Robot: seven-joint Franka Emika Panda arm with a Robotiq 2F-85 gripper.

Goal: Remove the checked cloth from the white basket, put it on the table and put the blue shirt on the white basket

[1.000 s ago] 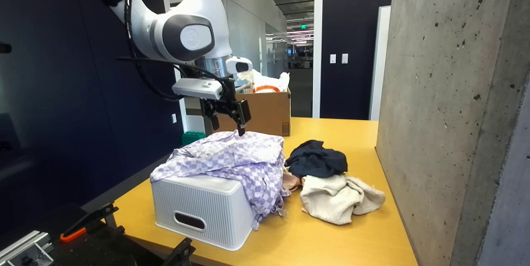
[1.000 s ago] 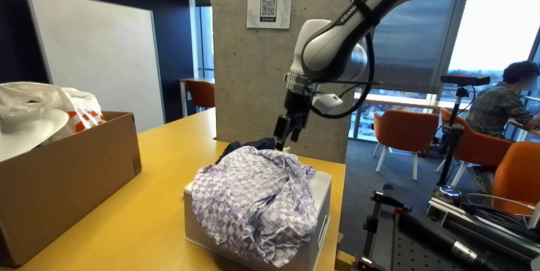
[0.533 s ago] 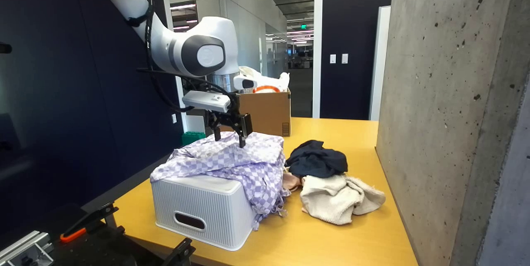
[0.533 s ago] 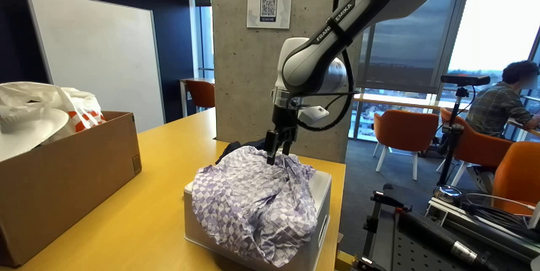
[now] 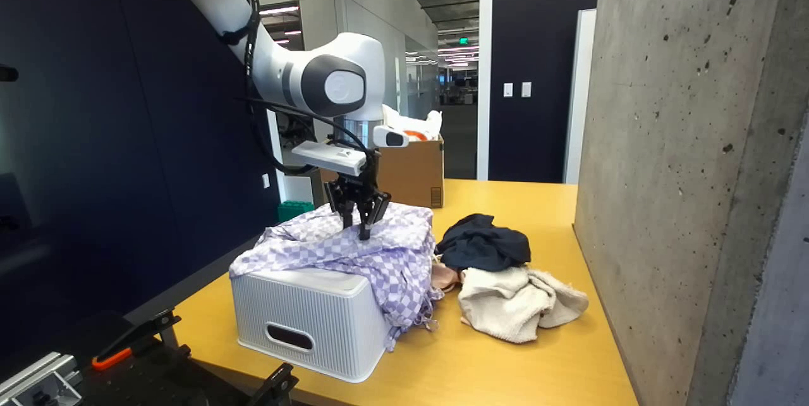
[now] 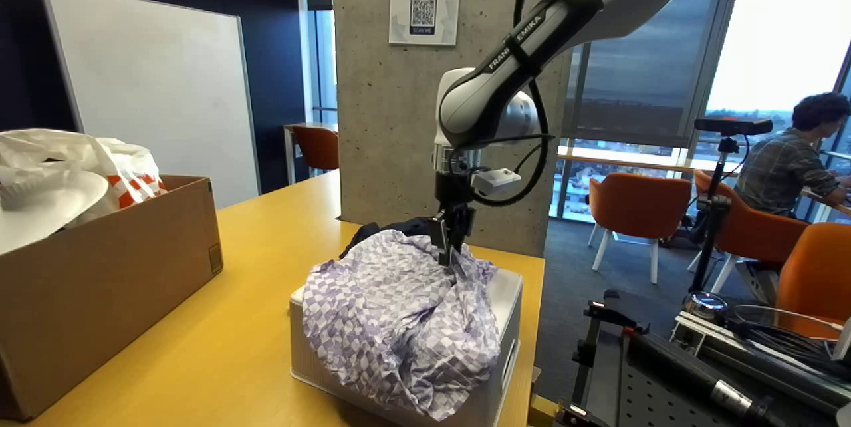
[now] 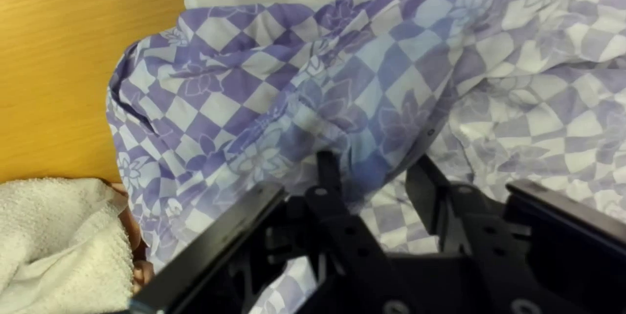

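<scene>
One checked cloth (image 7: 352, 79) lies under the partly spread pincer (image 7: 374, 165), a fold between its tips.

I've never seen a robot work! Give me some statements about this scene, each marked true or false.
1. The checked cloth is draped over the white basket. True.
2. The white basket is completely hidden. False: much of it shows.
3. The claw is down at the checked cloth. True.
4. The dark blue garment and the cream cloth lie beside the white basket. True.
5. The cream cloth hangs from the claw. False: it lies on the table.
6. Nobody is in sight. False: a person sits in the background.
</scene>
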